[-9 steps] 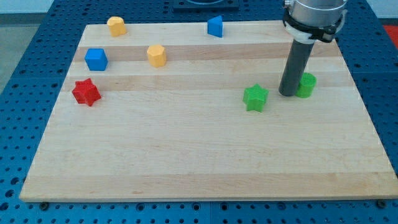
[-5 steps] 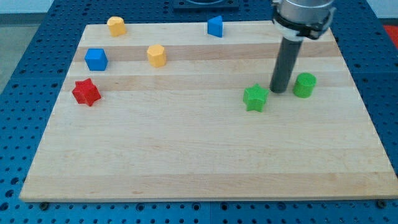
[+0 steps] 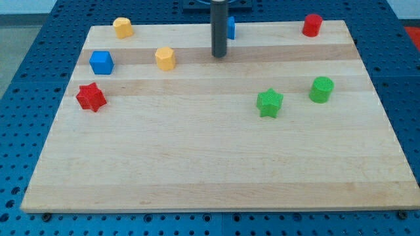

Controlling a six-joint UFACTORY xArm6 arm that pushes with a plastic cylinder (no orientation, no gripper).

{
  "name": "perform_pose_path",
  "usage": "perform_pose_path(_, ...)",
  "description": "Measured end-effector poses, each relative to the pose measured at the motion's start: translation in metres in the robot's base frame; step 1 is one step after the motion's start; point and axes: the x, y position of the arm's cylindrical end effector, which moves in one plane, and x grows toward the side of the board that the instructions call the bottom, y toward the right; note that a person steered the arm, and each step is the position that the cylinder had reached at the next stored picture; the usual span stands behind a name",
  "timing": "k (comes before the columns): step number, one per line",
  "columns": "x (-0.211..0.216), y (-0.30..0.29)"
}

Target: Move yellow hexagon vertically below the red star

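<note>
Toward the view's upper left, the yellow hexagon [image 3: 165, 58] sits above and right of the red star [image 3: 90, 97]. Bring my tip [image 3: 218, 56] round to its top-right side and push it down-left in a wide arc, so it misses the star and the blue cube [image 3: 102, 62]. My tip now rests on the counter [image 3: 197, 164], right of the hexagon and apart from it, with the rod upright; no jaws are in view, so I cannot tell their state.

The board [image 3: 216, 164] is pale wood with a smooth, matt grain. The red star [image 3: 90, 97] and yellow hexagon [image 3: 165, 58] look like matt plastic, perhaps. The rod [image 3: 218, 29] is dark and dull.
</note>
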Motion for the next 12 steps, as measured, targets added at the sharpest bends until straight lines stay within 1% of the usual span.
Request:
perform_pose_path(2, -0.032, -0.076)
perform_pose_path(3, -0.010, -0.094)
perform_pose_path(5, 0.071, -0.085)
perform_pose_path(6, 0.063, -0.086)
perform_pose_path(7, 0.040, -0.093)
perform_pose_path(8, 0.067, -0.095)
perform_pose_path(9, 0.121, -0.094)
perform_pose_path(10, 0.164, -0.094)
perform_pose_path(11, 0.187, -0.094)
perform_pose_path(12, 0.152, -0.091)
